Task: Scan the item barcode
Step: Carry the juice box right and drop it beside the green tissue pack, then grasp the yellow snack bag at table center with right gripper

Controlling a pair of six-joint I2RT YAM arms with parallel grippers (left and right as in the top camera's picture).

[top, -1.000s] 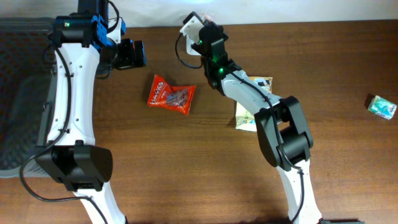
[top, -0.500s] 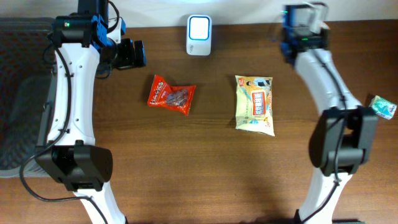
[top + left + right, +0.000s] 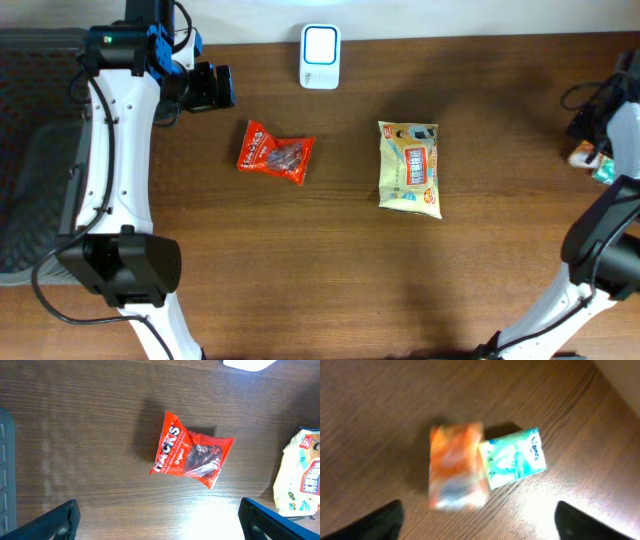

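Orange packet (image 3: 456, 466) is still dropping near the desk's (image 3: 330, 250) right edge, beside a teal packet (image 3: 515, 457). My right tool (image 3: 480, 527), at the white scanner (image 3: 319, 43) a second ago, has swung over this pair, jaws wide, holding nothing. Left tool (image 3: 159, 522) unchanged: wide, empty, above the red snack bag (image 3: 192, 450).

The worktop (image 3: 300, 260) is dark, grained wood. The red snack bag (image 3: 275, 153) and cream packet (image 3: 410, 168) are glossy crinkled film; the scanner (image 3: 320, 43), smooth white plastic.
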